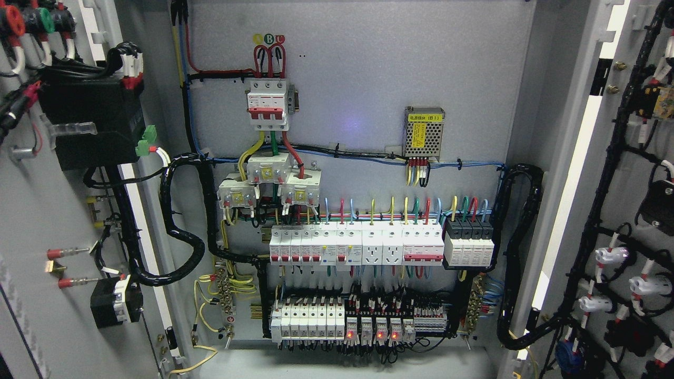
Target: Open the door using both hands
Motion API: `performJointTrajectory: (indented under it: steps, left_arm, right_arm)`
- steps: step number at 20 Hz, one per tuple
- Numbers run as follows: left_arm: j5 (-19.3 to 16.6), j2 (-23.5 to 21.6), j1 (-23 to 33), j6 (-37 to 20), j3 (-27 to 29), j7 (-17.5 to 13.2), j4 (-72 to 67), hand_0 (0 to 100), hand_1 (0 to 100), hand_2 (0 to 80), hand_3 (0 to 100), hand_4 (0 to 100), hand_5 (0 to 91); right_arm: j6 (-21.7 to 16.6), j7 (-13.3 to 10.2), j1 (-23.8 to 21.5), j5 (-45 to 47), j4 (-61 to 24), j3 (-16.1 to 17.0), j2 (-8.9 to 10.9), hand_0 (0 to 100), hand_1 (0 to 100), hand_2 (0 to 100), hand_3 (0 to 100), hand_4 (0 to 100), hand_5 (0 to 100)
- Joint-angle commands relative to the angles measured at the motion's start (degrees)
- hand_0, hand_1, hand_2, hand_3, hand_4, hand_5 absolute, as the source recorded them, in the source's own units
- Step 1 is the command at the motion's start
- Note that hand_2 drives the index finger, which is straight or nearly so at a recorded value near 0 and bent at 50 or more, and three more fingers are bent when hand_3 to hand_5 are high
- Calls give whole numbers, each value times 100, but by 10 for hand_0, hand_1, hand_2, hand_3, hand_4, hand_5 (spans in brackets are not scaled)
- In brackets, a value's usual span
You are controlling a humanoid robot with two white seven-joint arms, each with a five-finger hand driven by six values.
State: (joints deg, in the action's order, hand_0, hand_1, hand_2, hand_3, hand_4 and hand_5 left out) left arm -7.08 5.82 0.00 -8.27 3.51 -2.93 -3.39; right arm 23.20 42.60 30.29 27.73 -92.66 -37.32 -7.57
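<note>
Neither of your robot hands shows in the head view, so you cannot tell how far the fingers are spread or whether they hold or touch anything.

Both doors of the grey metal electrical cabinet stand swung wide. The left grey door leaf (31, 210) fills the picture's left edge, its inner face toward you, carrying a black box-shaped module (92, 123) near the top and a smaller black-and-white component (116, 302) lower down. The right grey door leaf (626, 221) fills the right edge, its inner face strung with black corrugated wiring looms and white lamp holders.

Between them you look straight at the grey back panel (368, 68). On it:
- a white three-pole main breaker with a red bar (267, 105), upper centre, red cables looping into its top;
- a perforated silver metal power supply with a yellow label (423, 134), to the right of the breaker, well apart from it;
- a row of white breakers and sockets on a rail (355, 247), mid-panel, with yellow, green, red and blue wires entering from above;
- a lower row of white breakers and relays (342, 321), three of the relays glowing red.

A thick black corrugated conduit (181, 221) loops from the left door to the panel; a second (518, 252) loops down on the right side.
</note>
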Motion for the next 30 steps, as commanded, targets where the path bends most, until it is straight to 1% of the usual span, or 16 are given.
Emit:
performJointTrajectory:
  steps: [1,4,5,6,8,9,10,11,13,15,17,18,21,23,27,30]
  left_arm:
    - [14,15,53,0,-17,-67,-4,0,0,0,0,0,0]
    - [-82,-38,-27,-26,-87,-67,284,0,0,0,0,0,0]
    - [-144,-29,95,-61,-339,-58,765,0,0,0,0,0,0]
    - [-136,-46,393,-113,-829,-50,1422,0,0,0,0,0,0]
    - [-48,-168,999,-507,-1525,-58,3168,0,0,0,0,0,0]
    - [-39,-248,1272,-736,-1798,-67,4039,0,0,0,0,0,0]
    - [-39,-344,1527,-929,-2184,-76,4935,0,0,0,0,0,0]
    - [-39,-502,1747,-1044,-2649,-76,5815,0,0,0,0,0,0]
    - [-30,-940,2038,-1107,-3406,-76,7468,0,0,0,0,0,0]
    - [-39,-1249,2162,-1116,-3830,-76,8692,0,0,0,0,0,0]
    - [-74,-1347,2154,-1151,-3998,-76,9476,0,0,0,0,0,0]
    - [-92,-1364,2101,-1290,-4007,-76,9741,0,0,0,0,0,0]
    - [-127,-1373,1741,-2228,-3981,-76,10086,0,0,0,0,0,0]
    - [-162,-1347,1583,-2862,-3928,-76,10182,0,0,0,0,0,0]
    - [-162,-1260,1512,-3969,-3568,-76,10586,0,0,0,0,0,0]
    - [-215,-1128,1538,-4980,-3156,-76,10850,0,0,0,0,0,0]
  right_arm:
    - [-52,-6,-646,39,-164,872,299,0,0,0,0,0,0]
    - [-70,3,-945,40,-472,1593,562,0,0,0,0,0,0]
    - [-96,3,-1094,40,-629,1874,659,0,0,0,0,0,0]
    - [-175,3,-1348,40,-892,2112,773,0,0,0,0,0,0]
    - [-490,-15,-1805,13,-1201,2272,1115,0,0,0,0,0,0]
    - [-831,-23,-2043,4,-1376,2290,1308,0,0,0,0,0,0]
    - [-1296,-67,-2341,-4,-1508,2290,1493,0,0,0,0,0,0]
    - [-1849,-198,-2640,-4,-1562,2290,1643,0,0,0,0,0,0]
    - [-2974,-636,-3115,-4,-1606,2290,1784,0,0,0,0,0,0]
    - [-3854,-971,-3459,13,-1659,2299,1872,0,0,0,0,0,0]
    - [-4383,-1025,-3827,22,-1869,2351,2022,0,0,0,0,0,0]
    - [-4525,-1025,-4064,31,-1975,2508,2040,0,0,0,0,0,0]
    - [-4640,-1017,-4628,57,-2195,3149,2040,0,0,0,0,0,0]
    - [-4832,-1017,-4865,57,-2361,3414,2031,0,0,0,0,0,0]
    - [-5754,-1034,-5164,66,-2687,3564,2022,0,0,0,0,0,0]
    - [-6414,-1043,-5428,92,-2714,3626,2031,0,0,0,0,0,0]
